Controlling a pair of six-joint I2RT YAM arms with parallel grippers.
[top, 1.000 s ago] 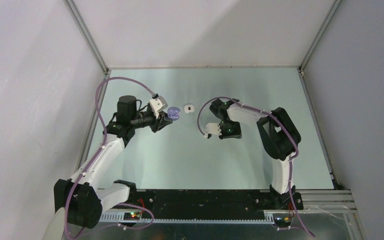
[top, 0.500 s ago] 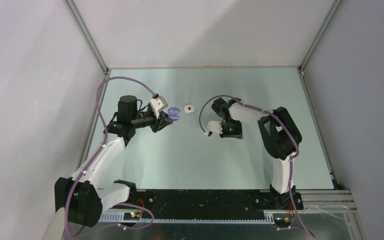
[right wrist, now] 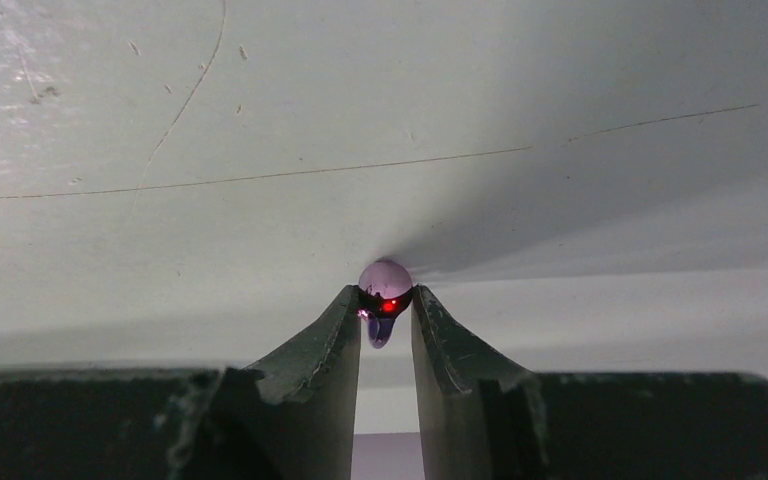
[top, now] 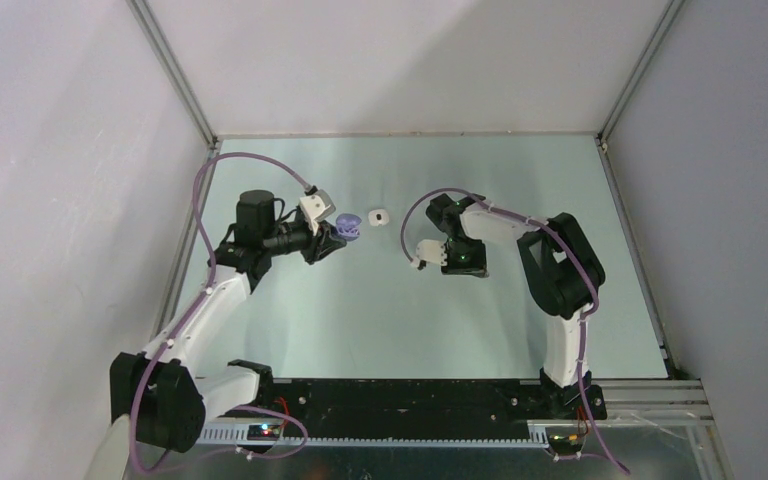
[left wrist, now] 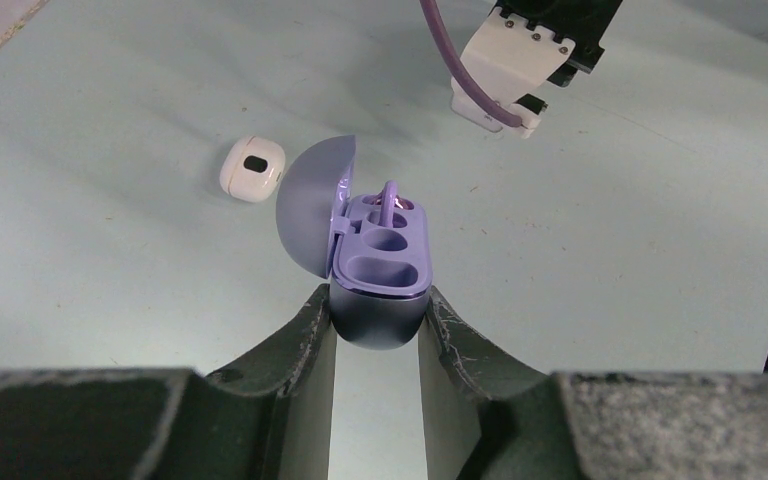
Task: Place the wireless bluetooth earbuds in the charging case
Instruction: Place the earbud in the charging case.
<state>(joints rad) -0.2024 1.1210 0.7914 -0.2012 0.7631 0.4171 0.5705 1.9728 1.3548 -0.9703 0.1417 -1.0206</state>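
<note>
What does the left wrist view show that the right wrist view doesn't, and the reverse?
Left wrist only: the left gripper shut on the open purple case with a seated earbud, and a closed white case beside it on the table. Right wrist only: the right gripper shut on a second earbud. Both: bare table surface.

Worktop (top: 360, 320): pale green sheet, matt and smooth, with faint hairline scratches.
Purple charging case (left wrist: 380, 270): smooth plastic with a soft satin sheen.
White case (left wrist: 253, 168): glossy plastic.
Purple earbud (right wrist: 385, 278): glossy, with a red glint.
Left end effector (left wrist: 375, 300): dark matt plastic, tips scuffed.
Right end effector (right wrist: 385, 305): dark matt plastic, grainy.
</note>
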